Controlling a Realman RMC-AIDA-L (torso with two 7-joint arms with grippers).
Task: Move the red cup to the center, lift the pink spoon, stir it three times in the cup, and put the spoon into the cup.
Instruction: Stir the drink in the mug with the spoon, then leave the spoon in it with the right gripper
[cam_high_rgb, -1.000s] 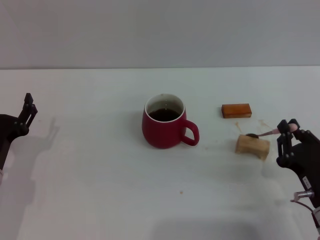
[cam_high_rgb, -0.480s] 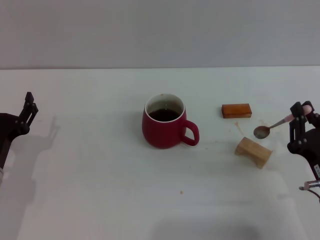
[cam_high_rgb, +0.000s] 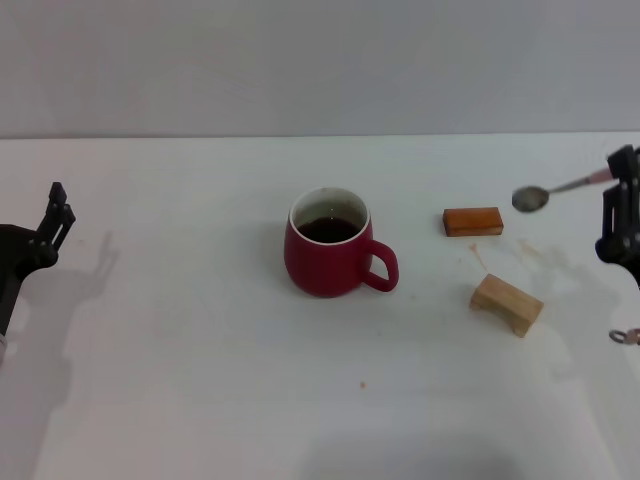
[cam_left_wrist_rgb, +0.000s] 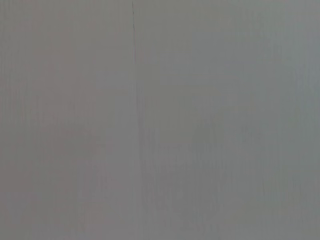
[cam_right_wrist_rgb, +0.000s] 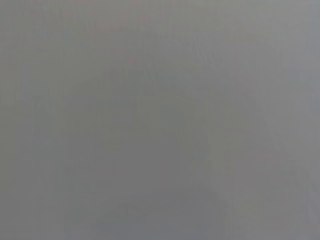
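White desk (cam_high_rgb: 180, 380) under a grey wall carries the red cup (cam_high_rgb: 331, 256) near its middle — dark liquid inside, loop handle pointing right. To the cup's right lie an orange-brown block (cam_high_rgb: 472, 221) and, nearer, a light wooden block (cam_high_rgb: 507, 303). At the far right the right gripper (cam_high_rgb: 622, 178) has its fingers clamped on the pink spoon (cam_high_rgb: 556, 192), held above the desk with its metal bowl pointing left, well apart from the cup — the left gripper (cam_high_rgb: 56, 214) sits at the left edge, and its fingers are apart.
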